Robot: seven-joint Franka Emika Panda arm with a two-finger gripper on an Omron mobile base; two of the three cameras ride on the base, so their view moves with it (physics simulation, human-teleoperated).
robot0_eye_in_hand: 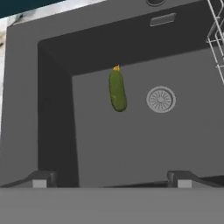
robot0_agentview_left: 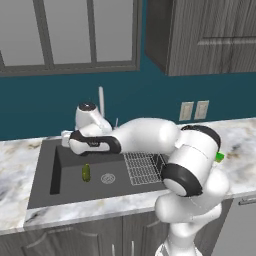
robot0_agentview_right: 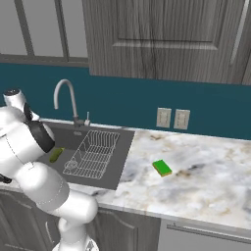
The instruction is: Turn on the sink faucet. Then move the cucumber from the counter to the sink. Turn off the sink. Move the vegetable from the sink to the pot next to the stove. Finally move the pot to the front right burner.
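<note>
Sponge [robot0_agentview_right: 162, 167]: small green block with a yellow underside, lying flat at the middle of the right base view; a sliver of it [robot0_agentview_left: 219, 157] also shows at the right of the left base view.
Wall outlets [robot0_agentview_right: 172, 118]: two pale plates side by side on the teal backsplash, above the sponge.
Upper cabinet [robot0_agentview_right: 162, 39]: dark wood-grain doors across the top of the frame.
Window [robot0_agentview_left: 67, 32]: grey-framed panes, upper left of the left base view.
Lower cabinet doors [robot0_agentview_left: 75, 240]: grey, along the bottom edge.
</note>
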